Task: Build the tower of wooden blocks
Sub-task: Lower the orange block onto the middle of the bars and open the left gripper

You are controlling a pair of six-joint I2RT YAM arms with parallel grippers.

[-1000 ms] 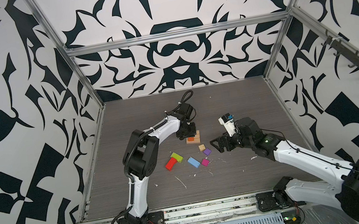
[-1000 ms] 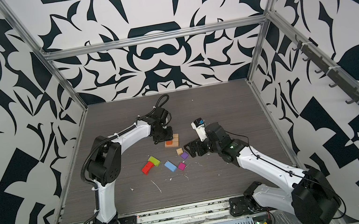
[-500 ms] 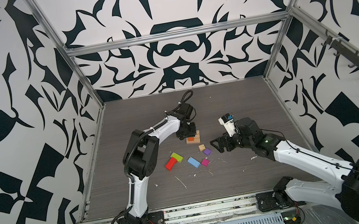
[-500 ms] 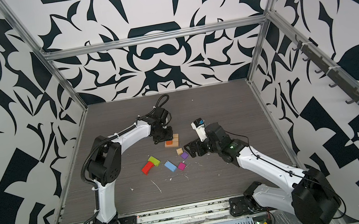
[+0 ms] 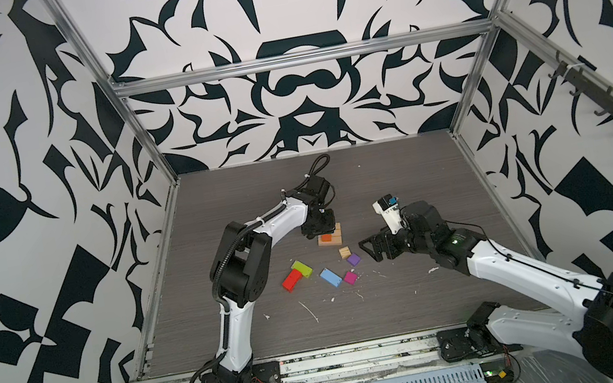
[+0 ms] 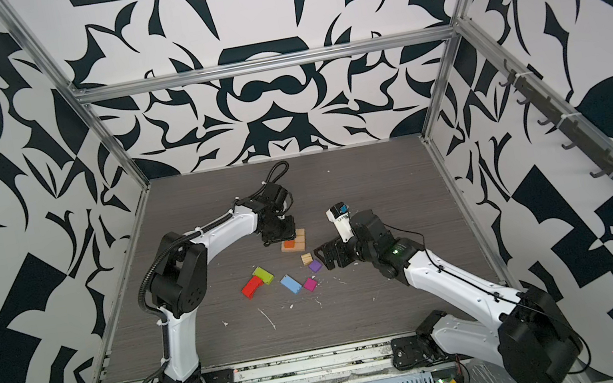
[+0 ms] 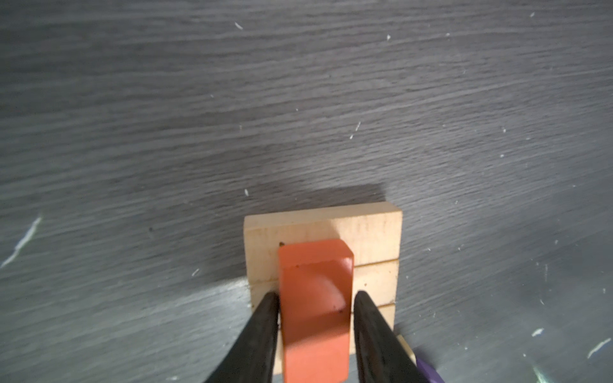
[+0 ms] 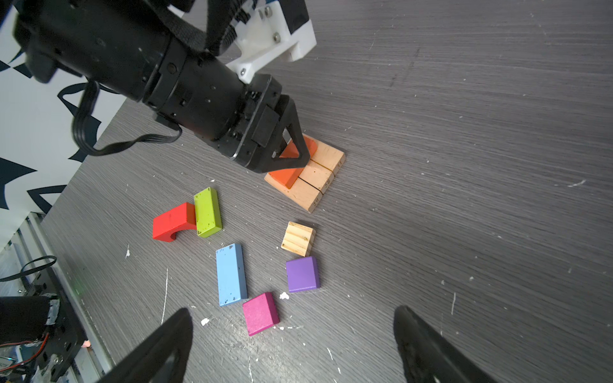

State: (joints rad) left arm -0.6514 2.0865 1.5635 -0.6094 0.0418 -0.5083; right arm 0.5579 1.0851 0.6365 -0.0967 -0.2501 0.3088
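Three plain wood blocks side by side form the tower's base [image 5: 336, 234] [image 8: 308, 194]. An orange block [image 7: 315, 315] [image 8: 286, 175] lies flat on that base. My left gripper [image 7: 315, 294] [image 5: 319, 230] straddles the orange block, open just enough that a thin gap shows at each finger. My right gripper [image 8: 293, 311] [image 5: 369, 251] hovers wide open and empty over the table, just right of the loose wood blocks. The loose blocks are a red arch [image 8: 172, 223], a lime-green oblong [image 8: 207, 212], a blue oblong [image 8: 230, 273], a magenta cube [image 8: 260, 313], a purple cube [image 8: 302, 273] and a tan cube [image 8: 298, 238].
The dark wood-grain table [image 5: 377, 172] is walled by patterned panels on three sides, with metal posts at the back corners. White chips and scratches [image 5: 310, 311] are scattered in front of the blocks. The arm bases sit on the front rail [image 5: 345, 359].
Neither arm has visibly moved, and every block lies where it lay a second ago.
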